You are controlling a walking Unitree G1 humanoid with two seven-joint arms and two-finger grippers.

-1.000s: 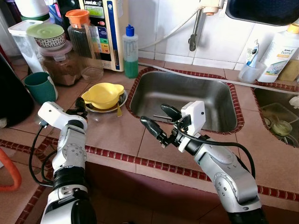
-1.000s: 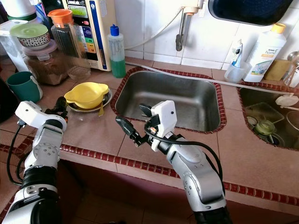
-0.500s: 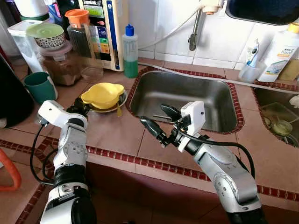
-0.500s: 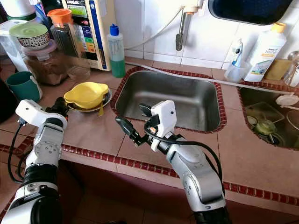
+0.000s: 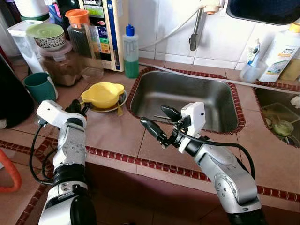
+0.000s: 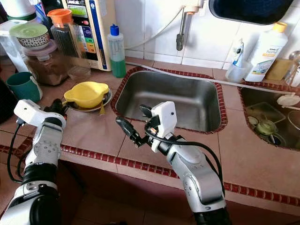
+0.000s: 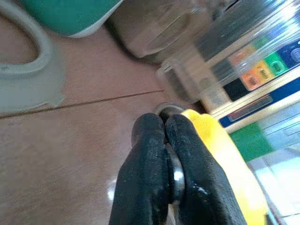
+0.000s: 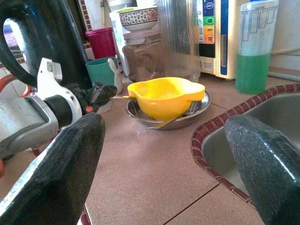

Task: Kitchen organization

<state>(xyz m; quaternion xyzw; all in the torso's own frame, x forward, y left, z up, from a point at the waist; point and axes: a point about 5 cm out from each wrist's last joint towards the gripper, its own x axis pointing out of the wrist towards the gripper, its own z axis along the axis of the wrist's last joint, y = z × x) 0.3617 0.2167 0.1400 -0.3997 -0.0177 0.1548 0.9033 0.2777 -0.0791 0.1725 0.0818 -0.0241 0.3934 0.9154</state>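
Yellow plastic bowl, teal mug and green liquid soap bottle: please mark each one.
Yellow plastic bowl (image 5: 102,93), left eye view, inner hollow.
Teal mug (image 5: 39,87), left eye view, outer wall.
Green liquid soap bottle (image 6: 117,52), right eye view, mid body.

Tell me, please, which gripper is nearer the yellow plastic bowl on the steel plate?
Left. The left gripper is pinched on the thin handle sticking out from the yellow plastic bowl; the right gripper hovers open, apart, near the sink.
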